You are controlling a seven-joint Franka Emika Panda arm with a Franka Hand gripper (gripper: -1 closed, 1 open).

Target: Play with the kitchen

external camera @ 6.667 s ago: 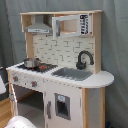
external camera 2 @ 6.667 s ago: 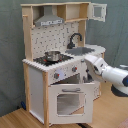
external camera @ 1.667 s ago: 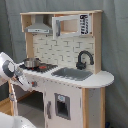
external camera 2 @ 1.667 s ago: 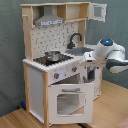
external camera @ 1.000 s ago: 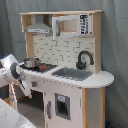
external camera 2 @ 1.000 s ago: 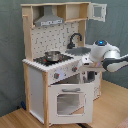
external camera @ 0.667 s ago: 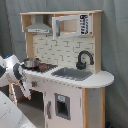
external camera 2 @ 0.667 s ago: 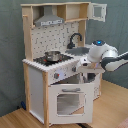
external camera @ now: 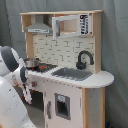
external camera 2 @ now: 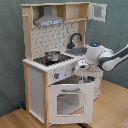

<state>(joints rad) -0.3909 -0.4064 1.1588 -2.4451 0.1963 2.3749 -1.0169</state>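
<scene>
The kitchen [external camera: 75,95] is a white and light-wood toy unit with a grey hood [external camera: 39,27], a dotted backsplash, a black faucet [external camera: 84,59] and a sink [external camera: 72,74]. In the second exterior view the kitchen [external camera 2: 37,85] shows its windowed oven door [external camera 2: 70,102] standing ajar, with knobs above it. A metal pot [external camera 2: 52,56] sits on the stove. My gripper [external camera 2: 82,64] is at the front edge of the counter, beside the knob panel and just above the oven door's top. In the first exterior view my white arm [external camera: 12,62] covers the kitchen's left front corner.
A small cabinet with a windowed door [external camera 2: 97,11] tops the kitchen, and a grey curtain hangs behind it. The wooden floor [external camera 2: 112,107] spreads on the second exterior view's right. My arm's bulky white base [external camera: 10,105] fills the first exterior view's lower left.
My arm has swung in toward the kitchen, and the gripper has moved from beside the unit to its counter front near the knobs. The oven door stays ajar.
</scene>
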